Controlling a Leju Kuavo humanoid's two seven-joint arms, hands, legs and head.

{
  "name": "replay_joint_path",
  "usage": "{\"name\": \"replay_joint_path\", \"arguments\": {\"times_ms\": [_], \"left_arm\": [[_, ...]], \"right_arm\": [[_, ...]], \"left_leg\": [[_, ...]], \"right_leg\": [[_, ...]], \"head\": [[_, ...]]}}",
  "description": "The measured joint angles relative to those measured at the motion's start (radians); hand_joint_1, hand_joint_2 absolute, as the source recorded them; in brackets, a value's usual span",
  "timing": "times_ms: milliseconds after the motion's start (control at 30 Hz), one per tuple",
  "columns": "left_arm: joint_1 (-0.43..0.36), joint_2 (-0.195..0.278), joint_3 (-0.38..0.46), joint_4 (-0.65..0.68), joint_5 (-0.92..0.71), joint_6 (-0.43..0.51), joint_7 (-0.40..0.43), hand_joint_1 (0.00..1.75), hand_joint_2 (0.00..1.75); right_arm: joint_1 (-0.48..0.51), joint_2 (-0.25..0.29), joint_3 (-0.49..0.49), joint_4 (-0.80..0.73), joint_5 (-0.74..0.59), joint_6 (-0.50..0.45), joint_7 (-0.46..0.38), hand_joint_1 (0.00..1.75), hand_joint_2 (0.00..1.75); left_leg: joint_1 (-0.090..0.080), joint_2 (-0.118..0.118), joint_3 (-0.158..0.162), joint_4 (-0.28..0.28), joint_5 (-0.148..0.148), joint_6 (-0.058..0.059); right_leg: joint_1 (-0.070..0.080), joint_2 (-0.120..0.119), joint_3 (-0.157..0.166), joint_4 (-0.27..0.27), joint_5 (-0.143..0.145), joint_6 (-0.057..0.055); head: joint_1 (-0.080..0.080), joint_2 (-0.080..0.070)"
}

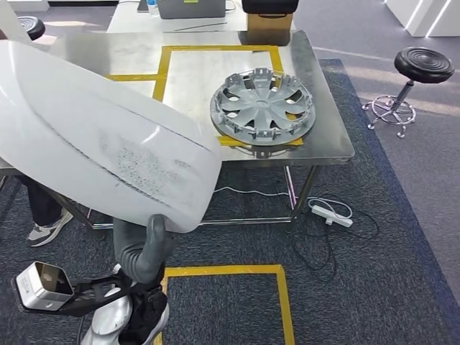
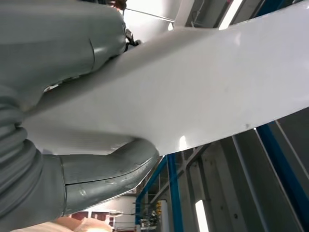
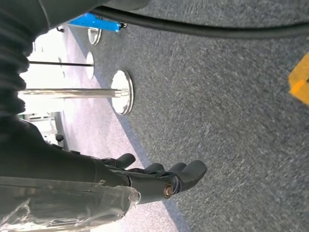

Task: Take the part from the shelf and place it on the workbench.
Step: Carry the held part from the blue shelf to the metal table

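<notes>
Head view: the left hand grips the lower edge of a big, smooth white curved panel, scuffed with grey speckles, held in the air in front of the steel workbench. A grey plastic hubcap lies on the bench.

Left wrist view: grey thumb and fingers clamp the glossy panel.

Right wrist view: the right hand hangs over grey carpet, dark fingers extended, holding nothing.

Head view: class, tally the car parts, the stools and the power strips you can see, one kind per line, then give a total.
Car parts: 2, the white panel held by the left hand and the grey wheel cover on the workbench.
Stools: 2, one at right, one at top left.
Power strips: 1.
Total: 5
</notes>
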Motion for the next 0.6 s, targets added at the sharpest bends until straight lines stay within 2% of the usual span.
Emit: {"name": "replay_joint_path", "arguments": {"times_ms": [67, 133, 167, 200, 233, 267, 300, 367, 400, 467, 533, 567, 600], "left_arm": [[-0.001, -0.002, 0.000, 0.000, -0.005, 0.001, 0.000, 1.69, 1.75], [0.000, -0.003, 0.000, 0.001, -0.015, 0.003, -0.002, 1.69, 1.75], [0.000, -0.003, -0.001, 0.001, -0.020, 0.004, -0.003, 1.69, 1.75], [0.000, -0.003, -0.001, 0.002, -0.024, 0.005, -0.004, 1.69, 1.75], [0.000, -0.003, -0.001, 0.003, -0.028, 0.006, -0.005, 1.69, 1.75], [0.000, -0.003, -0.001, 0.003, -0.031, 0.006, -0.007, 1.69, 1.75], [0.000, -0.003, -0.001, 0.003, -0.035, 0.006, -0.008, 1.69, 1.75], [0.000, -0.004, -0.002, 0.003, -0.040, 0.006, -0.009, 1.69, 1.75], [-0.001, -0.004, -0.002, 0.003, -0.043, 0.007, -0.010, 1.69, 1.75], [-0.001, -0.004, -0.003, 0.004, -0.049, 0.011, -0.011, 1.69, 1.75], [-0.001, -0.004, -0.003, 0.004, -0.052, 0.015, -0.011, 1.69, 1.75], [-0.001, -0.004, -0.002, 0.004, -0.052, 0.016, -0.011, 1.69, 1.75], [-0.001, -0.004, -0.002, 0.004, -0.053, 0.016, -0.010, 1.69, 1.75]], "right_arm": [[0.000, 0.000, 0.000, 0.000, 0.000, 0.000, 0.000, 0.00, 1.75], [0.001, 0.000, 0.000, 0.000, 0.001, 0.000, 0.000, 0.00, 1.75], [0.001, 0.000, 0.000, 0.000, 0.001, 0.001, 0.001, 0.00, 1.75], [0.002, 0.000, 0.000, 0.000, 0.002, 0.002, 0.001, 0.00, 1.75], [0.003, 0.000, 0.000, 0.000, 0.002, 0.003, 0.002, 0.00, 1.75], [0.003, 0.000, 0.000, 0.000, 0.002, 0.004, 0.002, 0.00, 1.75], [0.002, 0.000, 0.000, 0.000, 0.003, 0.004, 0.002, 0.00, 1.75], [-0.001, 0.001, 0.000, 0.000, 0.003, 0.004, 0.001, 0.00, 1.75], [-0.001, 0.001, 0.000, 0.000, 0.002, 0.004, 0.000, 0.00, 1.75], [-0.001, 0.001, 0.000, 0.000, 0.002, 0.005, -0.003, 0.00, 1.75], [0.000, 0.001, 0.000, 0.000, 0.001, 0.005, -0.008, 0.00, 1.75], [0.000, 0.001, 0.000, 0.000, 0.001, 0.006, -0.011, 0.00, 1.75], [0.000, 0.001, 0.000, 0.000, 0.000, 0.007, -0.014, 0.00, 1.75]], "left_leg": [[0.003, 0.001, 0.002, -0.003, 0.003, 0.010], [0.003, 0.001, 0.002, -0.003, 0.003, 0.015], [0.003, 0.002, 0.002, -0.003, 0.002, 0.016], [0.003, 0.001, 0.002, -0.003, 0.000, 0.017], [0.003, 0.001, 0.004, -0.003, -0.002, 0.017], [0.004, 0.000, 0.007, -0.003, -0.006, 0.016], [0.004, -0.001, 0.011, -0.003, -0.010, 0.012], [0.001, -0.001, 0.019, -0.001, -0.019, 0.001], [-0.001, -0.001, 0.022, -0.002, -0.022, -0.004], [-0.001, -0.001, 0.025, -0.005, -0.020, -0.015], [0.001, 0.000, 0.021, 0.007, -0.029, -0.026], [0.002, 0.000, 0.006, 0.037, -0.045, -0.030], [0.002, 0.000, -0.023, 0.088, -0.069, -0.034]], "right_leg": [[-0.002, -0.004, -0.024, 0.054, -0.035, 0.010], [-0.003, -0.006, -0.083, 0.183, -0.100, 0.017], [-0.003, -0.006, -0.112, 0.244, -0.122, 0.019], [-0.003, -0.006, -0.129, 0.278, -0.126, 0.020], [-0.004, -0.007, -0.127, 0.271, -0.110, 0.021], [-0.005, -0.007, -0.105, 0.226, -0.079, 0.021], [-0.006, -0.009, -0.070, 0.156, -0.043, 0.022], [-0.006, -0.011, -0.005, 0.035, -0.011, 0.017], [-0.005, -0.011, 0.011, 0.008, -0.011, 0.011], [-0.002, -0.007, 0.016, 0.003, -0.015, -0.007], [-0.003, -0.006, 0.019, 0.001, -0.014, -0.018], [-0.005, -0.006, 0.022, -0.001, -0.014, -0.023], [-0.005, -0.006, 0.024, -0.002, -0.015, -0.028]], "head": [[0.005, 0.000], [0.010, 0.000], [0.010, 0.000], [0.011, 0.000], [0.011, 0.000], [0.011, 0.000], [0.011, 0.000], [0.011, 0.000], [0.011, 0.000], [0.008, 0.000], [0.006, 0.000], [0.003, 0.000], [0.000, 0.000]]}}
